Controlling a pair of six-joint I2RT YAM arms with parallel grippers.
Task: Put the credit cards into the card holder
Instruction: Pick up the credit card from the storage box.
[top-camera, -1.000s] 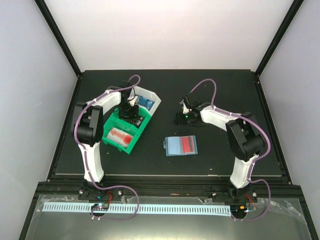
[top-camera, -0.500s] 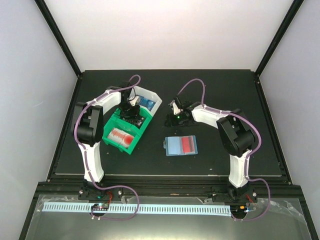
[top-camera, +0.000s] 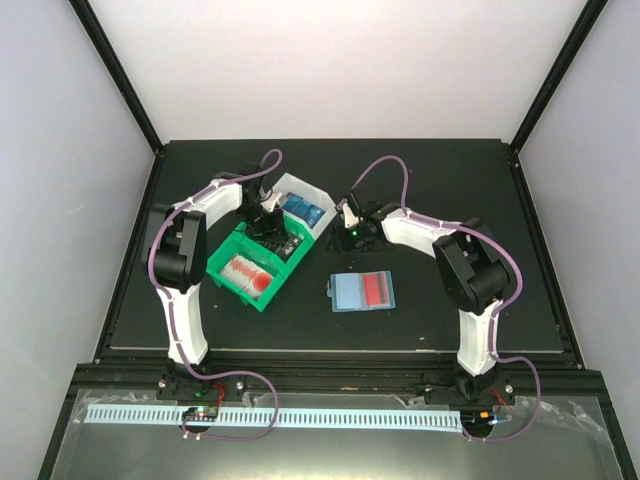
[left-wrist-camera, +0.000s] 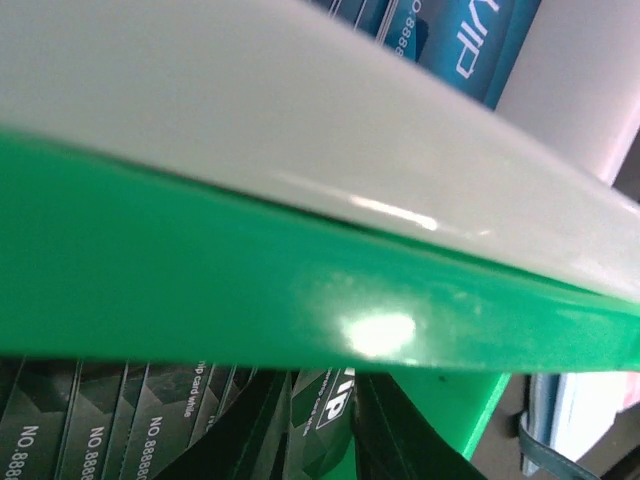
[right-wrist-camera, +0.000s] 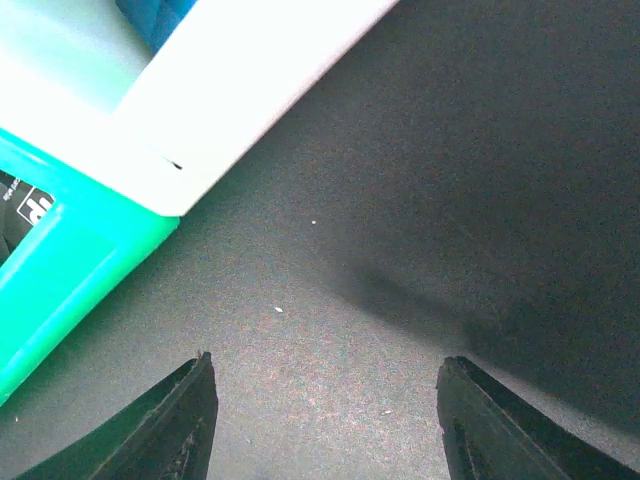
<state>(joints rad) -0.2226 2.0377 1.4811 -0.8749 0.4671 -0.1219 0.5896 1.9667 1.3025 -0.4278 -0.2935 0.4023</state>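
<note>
The teal-blue card holder (top-camera: 362, 291) lies open on the black mat with a red card in its right half. My left gripper (top-camera: 268, 226) is down inside the green bin (top-camera: 268, 295). In the left wrist view it (left-wrist-camera: 320, 405) is partly shut over a black card (left-wrist-camera: 325, 415), with more black cards (left-wrist-camera: 80, 425) lying beside it. Red-and-white cards (top-camera: 245, 270) fill the bin's near end. Blue cards (top-camera: 303, 211) sit in the white bin (top-camera: 292, 184). My right gripper (top-camera: 350, 232) is open and empty, low over the mat (right-wrist-camera: 327, 365) just right of the bins.
The green bin's wall (left-wrist-camera: 300, 300) and the white bin's wall (left-wrist-camera: 250, 100) fill the left wrist view. The corners of both bins (right-wrist-camera: 90, 250) lie close to my right gripper's left finger (right-wrist-camera: 190, 420). Black frame rails edge the mat.
My right gripper has moved left up to the bins. The two bins and my left gripper have shifted slightly to the right. The card holder has not moved.
</note>
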